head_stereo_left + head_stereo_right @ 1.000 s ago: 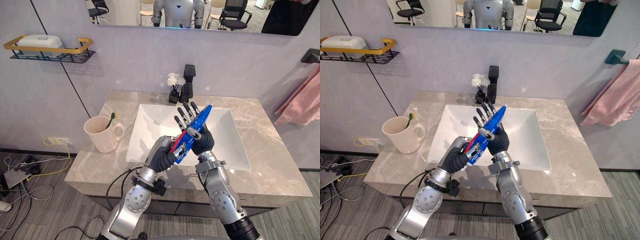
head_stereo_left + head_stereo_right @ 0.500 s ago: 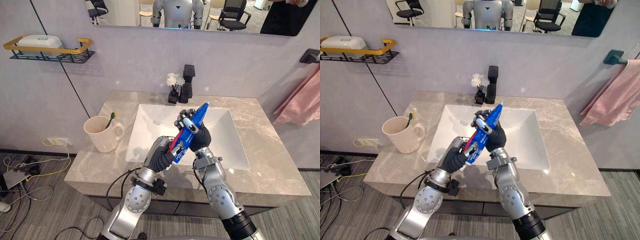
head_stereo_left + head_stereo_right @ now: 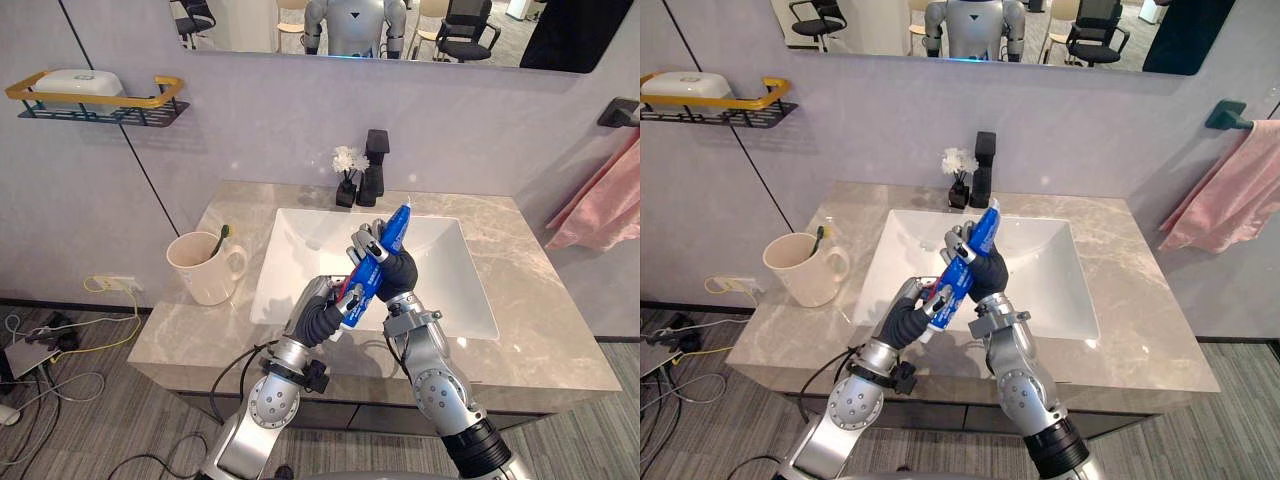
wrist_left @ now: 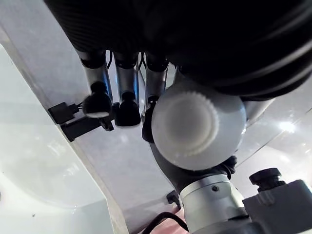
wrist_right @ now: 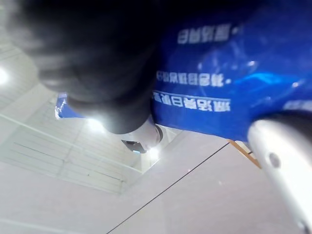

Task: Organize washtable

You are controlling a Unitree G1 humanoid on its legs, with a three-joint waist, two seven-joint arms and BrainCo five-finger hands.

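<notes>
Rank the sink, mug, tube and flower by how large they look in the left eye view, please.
1. Sink.
2 and 3. Mug and tube: they look similar. The tube is raised nearer the camera, so I will not split them.
4. Flower.

The pink towel runs off the frame's right edge, and the mug at centre left hides most of the toothbrush.
</notes>
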